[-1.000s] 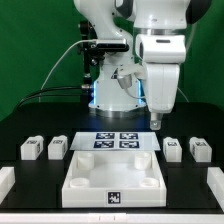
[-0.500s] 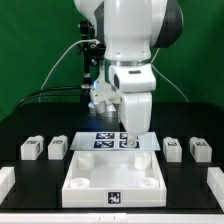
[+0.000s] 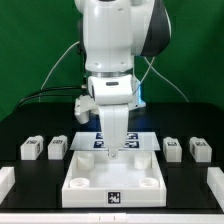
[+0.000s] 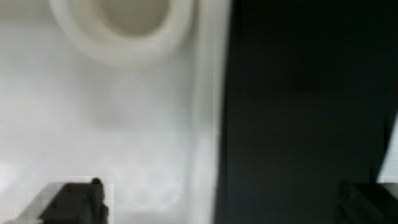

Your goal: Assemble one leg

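Gripper [image 3: 114, 152] newly over tray [image 3: 75, 182]; wrist-view socket [image 4: 128, 22] close-up

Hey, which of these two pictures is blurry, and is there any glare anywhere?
Wrist view: blurred all over; the large white square plastic tray, its round corner socket and its edge against the black table look soft. Exterior view: fairly sharp and evenly lit, no strong glare on the table.

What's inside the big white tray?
Only round sockets at the corners of the tray; none of the legs is in it. The pincer hangs over its back rim, so the bit behind it is hidden.
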Controlling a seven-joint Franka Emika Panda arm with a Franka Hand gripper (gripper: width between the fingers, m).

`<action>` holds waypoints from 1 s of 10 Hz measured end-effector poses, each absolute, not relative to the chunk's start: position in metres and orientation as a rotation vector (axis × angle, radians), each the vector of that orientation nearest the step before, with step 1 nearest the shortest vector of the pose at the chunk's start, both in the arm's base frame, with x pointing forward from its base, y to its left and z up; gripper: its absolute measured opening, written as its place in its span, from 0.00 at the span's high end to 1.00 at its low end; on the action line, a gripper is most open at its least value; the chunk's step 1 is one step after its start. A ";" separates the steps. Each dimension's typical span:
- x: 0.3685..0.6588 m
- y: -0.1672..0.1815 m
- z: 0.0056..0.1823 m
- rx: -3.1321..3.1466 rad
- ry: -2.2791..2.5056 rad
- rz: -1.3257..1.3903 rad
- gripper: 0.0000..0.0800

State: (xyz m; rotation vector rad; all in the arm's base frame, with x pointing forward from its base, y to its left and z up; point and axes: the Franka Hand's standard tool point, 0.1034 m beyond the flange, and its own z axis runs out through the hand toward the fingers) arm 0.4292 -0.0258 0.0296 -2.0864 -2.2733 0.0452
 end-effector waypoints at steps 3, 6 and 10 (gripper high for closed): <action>0.440 -0.017 0.018 -2.124 -2.234 0.036 0.19; 0.438 -0.020 0.007 -2.117 -2.241 0.020 0.19; 0.438 -0.021 0.007 -2.119 -2.239 0.020 0.45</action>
